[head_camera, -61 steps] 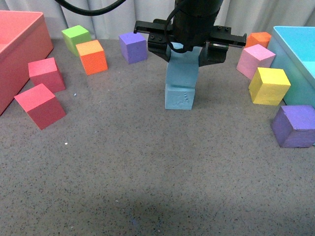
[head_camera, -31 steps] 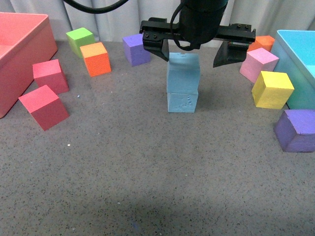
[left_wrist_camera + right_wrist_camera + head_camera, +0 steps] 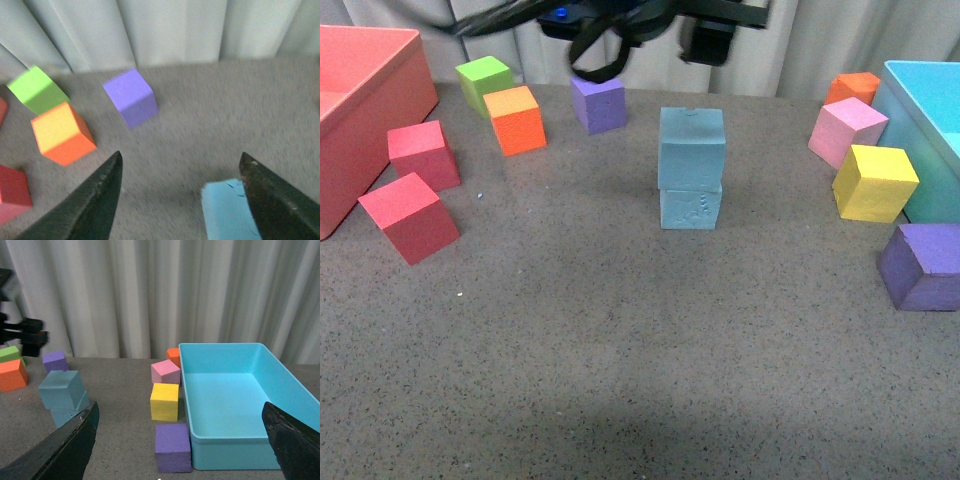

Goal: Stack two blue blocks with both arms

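Observation:
The two blue blocks stand stacked mid-table: the upper block (image 3: 692,148) rests on the lower one (image 3: 690,208), which has embossed marks on its front face. My left arm (image 3: 708,35) hangs high above and behind the stack, at the picture's top edge. My left gripper (image 3: 181,159) is open and holds nothing; a corner of the upper block (image 3: 227,210) shows beside one jaw. My right gripper (image 3: 179,406) is open and empty, well away from the stack (image 3: 61,389). It does not appear in the front view.
A red bin (image 3: 360,110) stands at the left and a turquoise bin (image 3: 930,100) at the right. Loose cubes ring the stack: green (image 3: 483,80), two orange (image 3: 518,118), purple (image 3: 598,102), two red (image 3: 408,215), pink (image 3: 848,130), yellow (image 3: 875,182), purple (image 3: 923,265).
The left gripper spread its jaws off the upper blue block and rose toward the top of the picture. The stack stayed standing.

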